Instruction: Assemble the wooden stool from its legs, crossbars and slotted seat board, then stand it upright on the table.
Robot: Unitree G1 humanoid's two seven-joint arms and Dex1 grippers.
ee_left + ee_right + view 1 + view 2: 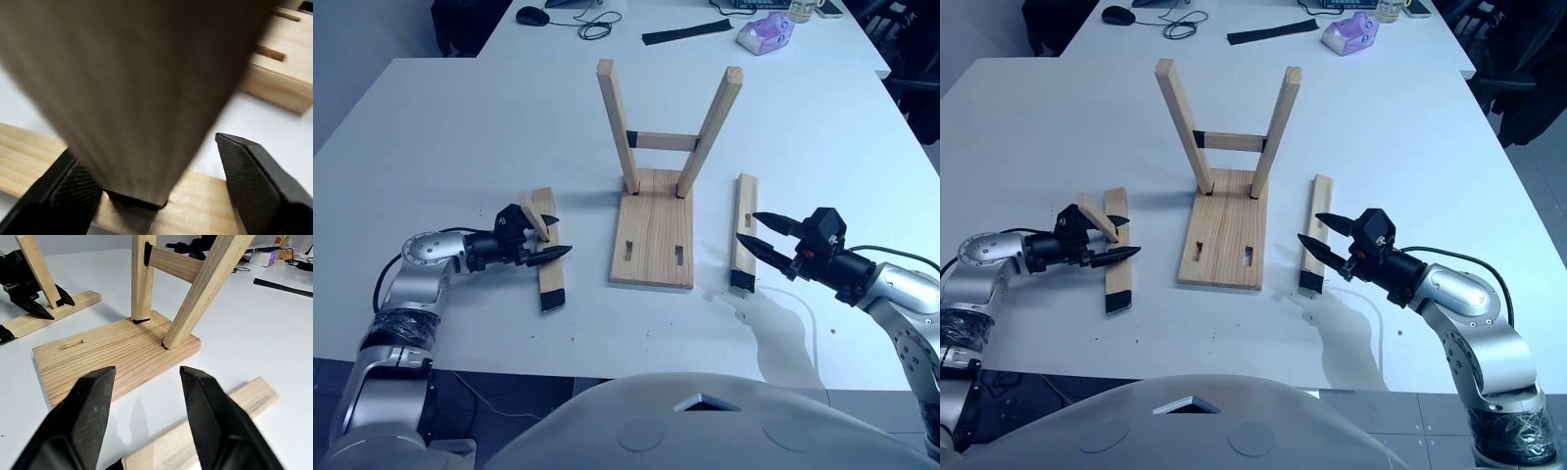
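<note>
A half-built wooden stool sits mid-surface (460,127): the slotted seat board (651,235) lies flat, with two legs (618,125) planted upright at its far end and joined by a crossbar (666,141). The two near slots (629,247) stand unfilled. To the left, a third leg (548,269) lies flat with a short crossbar (538,223) rising tilted from it. The left end effector (561,235) straddles that piece, fingers parted, one pad touching the wood. To the right, the right end effector (747,225) hovers spread wide over the fourth leg (744,206), which lies flat beside the board.
</note>
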